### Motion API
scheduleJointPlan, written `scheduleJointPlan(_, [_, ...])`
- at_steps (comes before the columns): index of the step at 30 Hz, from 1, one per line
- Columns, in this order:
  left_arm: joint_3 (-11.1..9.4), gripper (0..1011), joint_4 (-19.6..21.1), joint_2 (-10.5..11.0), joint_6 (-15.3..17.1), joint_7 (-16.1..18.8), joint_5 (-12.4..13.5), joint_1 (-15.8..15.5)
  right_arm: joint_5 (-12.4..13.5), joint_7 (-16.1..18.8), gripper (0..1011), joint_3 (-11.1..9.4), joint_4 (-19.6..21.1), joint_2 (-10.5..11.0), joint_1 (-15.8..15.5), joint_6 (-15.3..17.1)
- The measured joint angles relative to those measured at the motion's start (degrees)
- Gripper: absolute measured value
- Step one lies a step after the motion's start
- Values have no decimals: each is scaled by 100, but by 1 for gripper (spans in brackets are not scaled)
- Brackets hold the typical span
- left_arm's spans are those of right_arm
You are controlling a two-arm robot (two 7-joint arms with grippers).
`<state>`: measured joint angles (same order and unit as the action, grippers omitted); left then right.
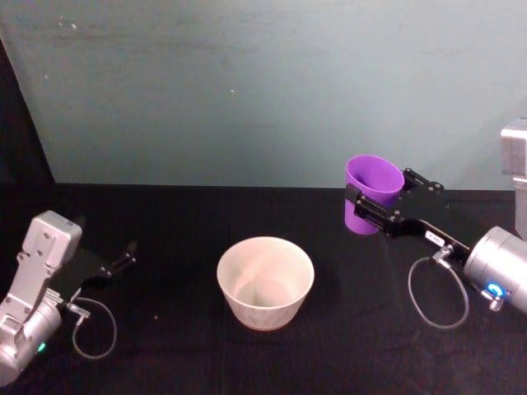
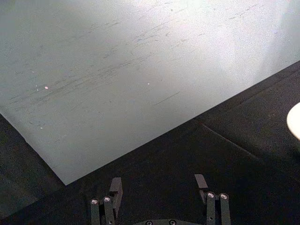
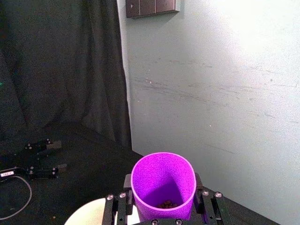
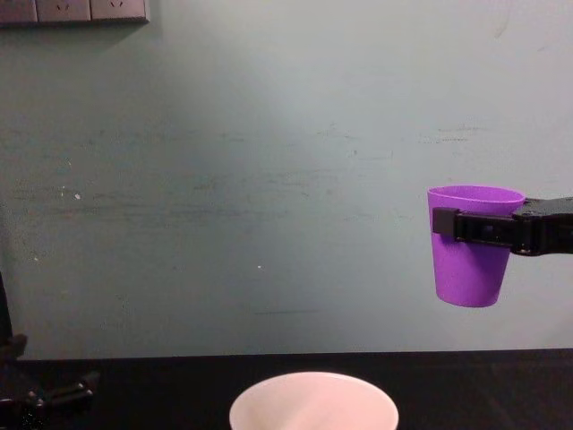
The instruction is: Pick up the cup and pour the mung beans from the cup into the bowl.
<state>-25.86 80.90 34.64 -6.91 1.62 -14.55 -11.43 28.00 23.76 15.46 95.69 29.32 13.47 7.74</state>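
- Writing: a small white label (image 1: 434,238) sits on the right gripper's body, and its print is too small to read. A white tag (image 3: 7,174) by the left gripper's cable is also unreadable.
- One cup (image 1: 362,222), purple, is upright and held clear of the black table (image 1: 181,222), at about 2 o'clock from the bowl.
- The right gripper (image 1: 379,191) clamps the cup just below its rim, with one finger on each side.
- Mung beans (image 3: 166,204) lie as a small dark heap at the bottom of the cup. They cannot be counted.
- One bowl (image 1: 268,309), white, stands on the table near the middle.
- The left gripper (image 1: 125,257) rests at about 9 o'clock from the bowl, well apart from it. Its jaws are spread wide with nothing between them.
- Three grey wall plates (image 4: 64,9) sit in a row on the wall.
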Motion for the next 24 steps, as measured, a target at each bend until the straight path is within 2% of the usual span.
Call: scheduleJointPlan(24, [0, 1000, 0, 0, 0, 0, 0, 0, 0, 1, 722, 0, 0, 0, 0, 0])
